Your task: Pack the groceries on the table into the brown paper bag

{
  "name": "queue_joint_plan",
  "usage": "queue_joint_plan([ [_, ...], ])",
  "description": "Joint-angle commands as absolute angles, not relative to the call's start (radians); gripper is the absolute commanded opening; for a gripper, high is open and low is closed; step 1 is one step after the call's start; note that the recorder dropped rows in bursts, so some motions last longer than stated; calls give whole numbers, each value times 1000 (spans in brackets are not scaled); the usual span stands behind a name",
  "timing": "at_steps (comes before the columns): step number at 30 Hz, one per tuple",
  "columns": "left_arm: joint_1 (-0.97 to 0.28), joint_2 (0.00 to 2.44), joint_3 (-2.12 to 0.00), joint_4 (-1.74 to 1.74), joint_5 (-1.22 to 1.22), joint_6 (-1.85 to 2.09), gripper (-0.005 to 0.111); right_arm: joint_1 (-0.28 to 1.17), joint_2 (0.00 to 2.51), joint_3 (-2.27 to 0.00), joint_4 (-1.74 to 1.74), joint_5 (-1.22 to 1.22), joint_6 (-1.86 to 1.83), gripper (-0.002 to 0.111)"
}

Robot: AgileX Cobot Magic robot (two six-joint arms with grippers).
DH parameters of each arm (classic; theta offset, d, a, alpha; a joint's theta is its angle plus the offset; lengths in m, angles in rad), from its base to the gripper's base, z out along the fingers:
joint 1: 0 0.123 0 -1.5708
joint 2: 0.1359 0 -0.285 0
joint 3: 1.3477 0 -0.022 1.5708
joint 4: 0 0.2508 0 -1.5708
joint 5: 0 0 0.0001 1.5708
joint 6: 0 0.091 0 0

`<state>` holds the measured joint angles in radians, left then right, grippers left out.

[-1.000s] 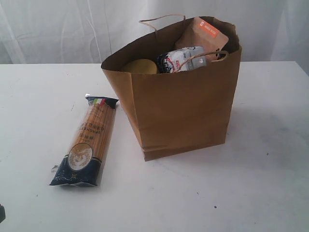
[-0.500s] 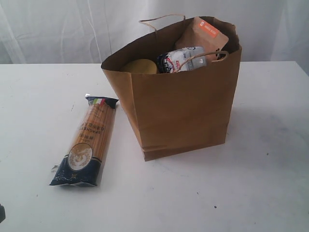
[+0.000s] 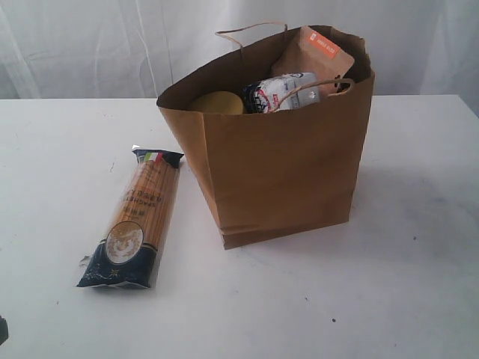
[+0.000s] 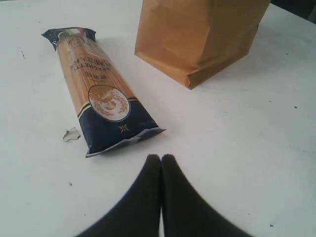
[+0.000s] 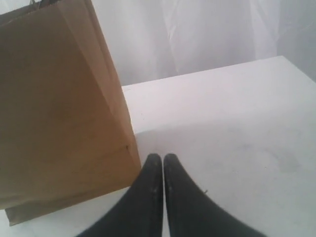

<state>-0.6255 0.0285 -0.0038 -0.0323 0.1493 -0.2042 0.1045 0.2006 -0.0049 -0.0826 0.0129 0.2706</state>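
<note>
On the bench (image 3: pixel 404 262), at eight o'clock of the brown paper bag (image 3: pixel 284 172), the spaghetti packet (image 3: pixel 133 221) lies flat, not yet packed; the bag stands upright, mouth open for loading; my left pincer (image 4: pixel 161 158) and right pincer (image 5: pixel 163 157) are both together, empty.

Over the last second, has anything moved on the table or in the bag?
Nothing visibly changed. The spaghetti packet still lies on the table beside the brown paper bag. The orange-labelled pouch still pokes out of the bag's top. The left end effector and right end effector stay shut, holding nothing.
</note>
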Motion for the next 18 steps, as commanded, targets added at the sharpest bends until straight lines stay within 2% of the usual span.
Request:
queue_joint_plan([
  [1,-629,23,0,-32,151,-206,0,63,150,0,-82,0,274,1],
  [12,-629,23,0,-32,151,-206,0,39,0,0,-82,347,274,1],
  [18,-629,23,0,-32,151,-206,0,39,0,0,-82,348,274,1],
])
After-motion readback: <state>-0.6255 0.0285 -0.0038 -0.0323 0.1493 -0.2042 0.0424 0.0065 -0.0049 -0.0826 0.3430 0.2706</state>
